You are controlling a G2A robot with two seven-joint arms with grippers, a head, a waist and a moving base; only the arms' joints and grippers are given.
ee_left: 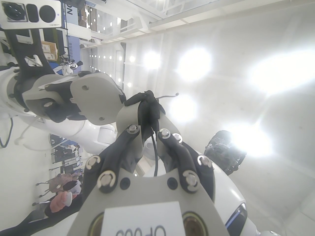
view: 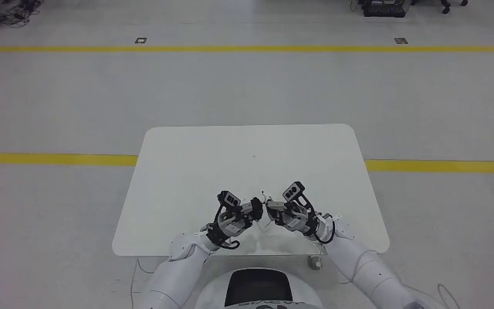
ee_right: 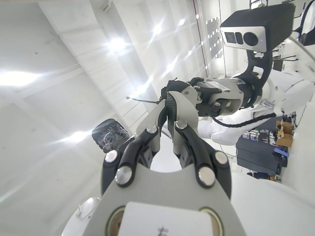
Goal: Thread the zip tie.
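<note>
Fingertip to fingertip, the left gripper [view: 253, 205] and the right gripper [view: 272, 207] meet above the near edge of the table [view: 193, 154], about midway along it and clear of its surface. The table is a plain white slab, rectangular with rounded corners.

Between the two tips is the zip tie [ee_right: 144, 100], a thin dark plastic strip. In the right wrist view a short straight length of it sticks out sideways from the pinch point and ends in a small knob. In the left wrist view another stretch of the thin black strap runs back between that gripper's fingers toward its palm.

The left gripper [ee_left: 147, 104] is clamped on the strap, its pale curved fingers [ee_left: 172, 126] drawn together and capped with soft, wrinkled black pads. The right gripper [ee_right: 168, 104] is likewise pressed closed on the strap, and its pads [ee_right: 169, 110] show a fine ribbed texture along the inner faces. Both grippers have black linkage bars held by round metal pins.

On the pale grey floor beyond the table's far edge runs a yellow line [view: 247, 49].
</note>
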